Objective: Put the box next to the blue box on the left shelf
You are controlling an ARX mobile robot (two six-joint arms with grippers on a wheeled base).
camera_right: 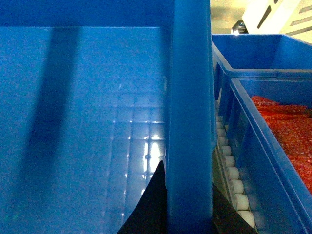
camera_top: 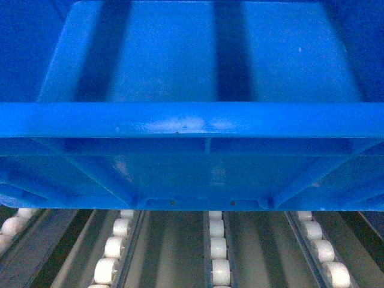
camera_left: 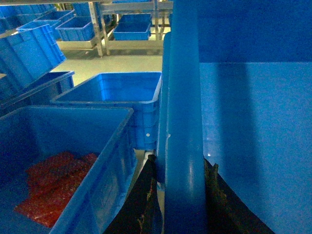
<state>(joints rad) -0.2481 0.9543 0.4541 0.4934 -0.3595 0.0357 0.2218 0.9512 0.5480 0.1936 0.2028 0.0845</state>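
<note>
- Warehouse-looking room in the background: pale floor, grey metal racking point(camera_left: 100, 29) and a bunch of other blue crates point(camera_left: 131, 27) stacked around.
- Main thing is the box point(camera_top: 192, 126), the big bright-blue crate filling the head view, its rim level and its base just above the left shelf point(camera_top: 217, 252) with the white rollers.
- Left end effector point(camera_left: 183, 195) is clamped over the box's left rim, one dark finger each side of the wall; right end effector point(camera_right: 187, 204) pinches the right rim the same way.
- Neighbours: a crate with red stuff point(camera_left: 63, 161) sits just beside the left wall, and another red-filled crate point(camera_right: 273, 146) just beside the right.
- Looks like the set-down step, carrying nearly done. Next move probably wants a level lowering onto the rollers, then letting go carefully, since rollers could let it creep.
</note>
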